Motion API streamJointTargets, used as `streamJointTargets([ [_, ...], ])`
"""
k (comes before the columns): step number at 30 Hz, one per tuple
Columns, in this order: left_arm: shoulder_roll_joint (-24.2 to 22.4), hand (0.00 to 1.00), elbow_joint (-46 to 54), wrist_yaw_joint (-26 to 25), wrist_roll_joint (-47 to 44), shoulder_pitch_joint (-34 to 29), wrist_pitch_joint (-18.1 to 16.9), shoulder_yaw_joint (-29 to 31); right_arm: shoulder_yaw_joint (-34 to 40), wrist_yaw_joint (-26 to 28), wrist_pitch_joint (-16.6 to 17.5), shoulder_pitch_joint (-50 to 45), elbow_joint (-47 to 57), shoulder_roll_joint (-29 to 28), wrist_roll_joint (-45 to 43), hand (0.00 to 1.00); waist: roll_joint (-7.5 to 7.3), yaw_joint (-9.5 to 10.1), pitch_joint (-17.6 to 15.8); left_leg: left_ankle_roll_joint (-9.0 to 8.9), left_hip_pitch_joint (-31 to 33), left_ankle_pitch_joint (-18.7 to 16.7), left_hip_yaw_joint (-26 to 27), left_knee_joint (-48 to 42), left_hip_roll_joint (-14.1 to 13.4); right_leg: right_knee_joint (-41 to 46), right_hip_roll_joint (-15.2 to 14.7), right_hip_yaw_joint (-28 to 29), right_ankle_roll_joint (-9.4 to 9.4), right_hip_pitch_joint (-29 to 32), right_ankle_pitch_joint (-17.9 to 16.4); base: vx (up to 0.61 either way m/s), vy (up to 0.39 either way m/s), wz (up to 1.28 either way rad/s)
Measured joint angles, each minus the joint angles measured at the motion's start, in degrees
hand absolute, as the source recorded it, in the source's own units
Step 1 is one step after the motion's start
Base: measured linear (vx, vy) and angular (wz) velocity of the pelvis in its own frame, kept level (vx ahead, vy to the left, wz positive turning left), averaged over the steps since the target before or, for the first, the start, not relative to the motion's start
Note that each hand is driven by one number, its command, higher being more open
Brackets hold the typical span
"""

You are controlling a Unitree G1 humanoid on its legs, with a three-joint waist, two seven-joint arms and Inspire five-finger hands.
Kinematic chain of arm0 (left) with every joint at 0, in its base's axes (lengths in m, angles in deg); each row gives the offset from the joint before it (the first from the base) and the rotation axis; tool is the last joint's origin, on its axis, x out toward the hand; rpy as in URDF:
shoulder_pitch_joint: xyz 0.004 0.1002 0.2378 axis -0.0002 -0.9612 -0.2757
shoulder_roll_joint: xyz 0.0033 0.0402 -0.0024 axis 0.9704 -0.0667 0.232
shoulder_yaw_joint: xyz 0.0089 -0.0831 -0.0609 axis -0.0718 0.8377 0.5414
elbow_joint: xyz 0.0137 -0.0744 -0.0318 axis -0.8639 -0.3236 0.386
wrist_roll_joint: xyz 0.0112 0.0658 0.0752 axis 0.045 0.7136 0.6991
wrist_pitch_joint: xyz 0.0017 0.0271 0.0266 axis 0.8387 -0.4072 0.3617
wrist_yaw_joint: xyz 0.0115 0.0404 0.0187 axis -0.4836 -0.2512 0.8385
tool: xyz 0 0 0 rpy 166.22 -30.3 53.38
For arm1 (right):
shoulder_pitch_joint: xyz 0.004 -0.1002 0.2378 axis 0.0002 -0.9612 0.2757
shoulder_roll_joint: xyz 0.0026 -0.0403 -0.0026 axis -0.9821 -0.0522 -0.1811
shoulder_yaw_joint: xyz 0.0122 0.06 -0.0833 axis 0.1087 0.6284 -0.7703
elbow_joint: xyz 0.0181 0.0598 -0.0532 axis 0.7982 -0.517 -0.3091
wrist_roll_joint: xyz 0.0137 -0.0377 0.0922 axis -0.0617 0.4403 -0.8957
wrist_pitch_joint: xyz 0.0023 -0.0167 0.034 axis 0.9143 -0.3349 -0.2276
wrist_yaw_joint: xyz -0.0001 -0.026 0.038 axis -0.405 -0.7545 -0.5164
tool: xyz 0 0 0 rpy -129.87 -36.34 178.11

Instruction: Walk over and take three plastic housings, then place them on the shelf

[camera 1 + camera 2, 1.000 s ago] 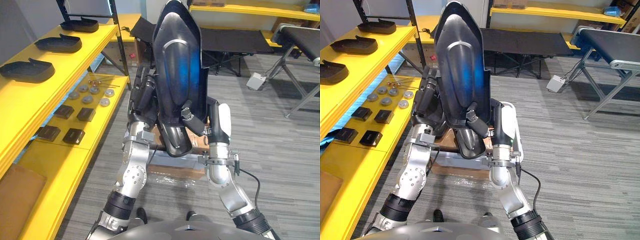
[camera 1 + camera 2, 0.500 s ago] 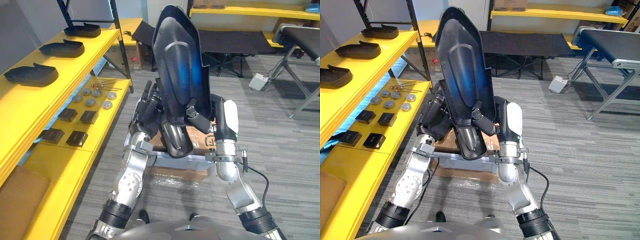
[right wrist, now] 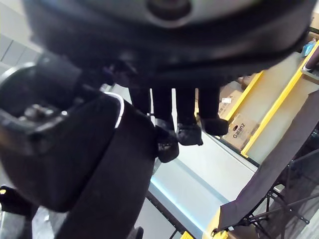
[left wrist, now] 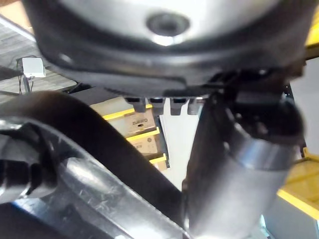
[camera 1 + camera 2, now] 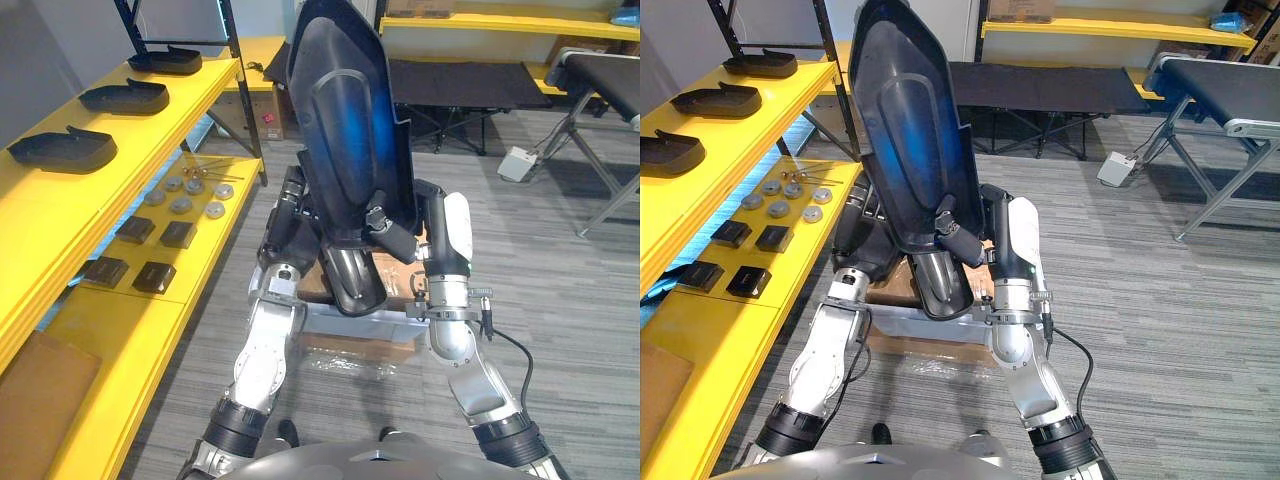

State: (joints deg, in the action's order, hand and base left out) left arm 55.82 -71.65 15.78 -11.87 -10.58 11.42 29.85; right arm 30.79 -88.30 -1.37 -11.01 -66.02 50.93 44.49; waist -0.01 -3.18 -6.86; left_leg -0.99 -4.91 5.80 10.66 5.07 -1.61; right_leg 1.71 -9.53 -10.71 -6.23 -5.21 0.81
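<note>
A large black plastic housing (image 5: 345, 150) stands upright in front of me, held between both hands above the floor. My right hand (image 5: 400, 240) grips its lower right edge, with the thumb (image 5: 958, 240) curled onto the glossy front and the fingers (image 3: 175, 124) behind. On the housing's left, my left hand (image 5: 290, 205) presses against the back, its straight fingers (image 4: 164, 102) mostly hidden behind the shell. Three more black housings (image 5: 62, 148) (image 5: 125, 94) (image 5: 165, 58) lie in a row on the top board of the yellow shelf (image 5: 150, 130) at my left.
The shelf's lower board carries small black blocks (image 5: 148, 273), grey discs (image 5: 182, 203) and a brown cardboard sheet (image 5: 35, 385). A cardboard box on a grey tray (image 5: 350, 322) sits on the floor under my hands. A black folding table (image 5: 465, 82), a conveyor (image 5: 600, 80) and a white box (image 5: 517, 160) stand behind.
The housing has leaned and shifted to the left and risen slightly. My left hand's fingers have slid out of sight behind it. The right hand keeps its grip.
</note>
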Motion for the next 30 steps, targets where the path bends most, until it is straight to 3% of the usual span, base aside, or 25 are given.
streamJointTargets([
  [13, -1.7, 1.00, -2.3, -9.3, -0.9, -1.3, -5.1, 3.9, 0.4, -3.7, 4.3, 0.0, 2.1, -3.6, -0.4, 0.00, -0.19, 0.01, -0.1, -0.02, -0.2, 0.0, 0.1, 0.0, 0.0, 0.0, 0.0, 0.0, 0.00, -0.1, 0.0, 0.00, 0.000, 0.00],
  [22, -2.6, 1.00, -4.7, -17.1, 3.8, -1.3, -7.6, 6.6, 2.0, -6.2, 4.4, -0.1, 2.1, -5.5, -1.2, 0.00, -0.35, -0.07, -0.1, -0.02, -0.5, 0.0, 0.2, 0.0, -0.1, -0.1, -0.1, 0.0, -0.04, -0.4, 0.0, 0.00, 0.000, 0.00],
  [30, -2.7, 1.00, -7.2, -17.9, 3.8, -1.3, -7.8, 9.5, 5.0, -7.7, 4.5, -0.5, 2.1, -6.0, -2.5, 0.00, -0.47, -0.10, -0.1, -0.40, -0.6, -0.3, 0.2, 0.0, -0.1, -0.9, 0.0, 0.0, -0.10, -0.9, 0.3, 0.00, 0.000, 0.00],
])
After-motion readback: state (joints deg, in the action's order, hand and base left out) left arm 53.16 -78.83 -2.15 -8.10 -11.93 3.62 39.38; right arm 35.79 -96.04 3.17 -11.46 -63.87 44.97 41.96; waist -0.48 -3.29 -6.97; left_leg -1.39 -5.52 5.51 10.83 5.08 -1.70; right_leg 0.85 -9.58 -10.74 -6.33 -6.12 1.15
